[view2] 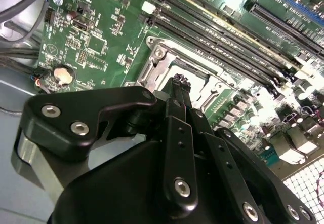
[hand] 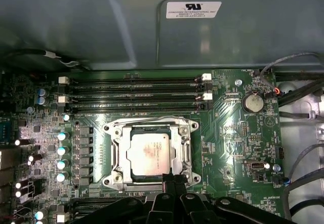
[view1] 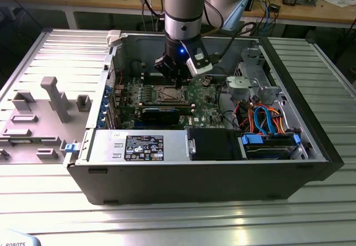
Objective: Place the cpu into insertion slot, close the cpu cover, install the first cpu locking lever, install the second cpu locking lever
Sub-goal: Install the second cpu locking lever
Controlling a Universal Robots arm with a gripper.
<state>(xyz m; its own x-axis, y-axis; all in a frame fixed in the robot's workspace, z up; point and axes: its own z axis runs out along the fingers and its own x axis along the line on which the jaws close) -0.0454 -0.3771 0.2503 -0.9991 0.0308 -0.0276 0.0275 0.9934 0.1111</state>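
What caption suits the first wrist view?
Gripper at the socket's edge, chip seated under its metal frame.

Dull silver cpu (hand: 148, 153), shiny silver cpu cover (hand: 119, 150), green motherboard (hand: 230, 133), black hand (hand: 171, 179)

Silver-grey cylindrical arm (view1: 183, 6) with pale blue joint band, small blue light glowing near its wrist, black cable looping beside it, matte black tool (view2: 178, 82) with jointed links, round silver screw heads

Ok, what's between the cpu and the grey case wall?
Between the cpu and the wall lie long parallel memory slots, in the first wrist view.
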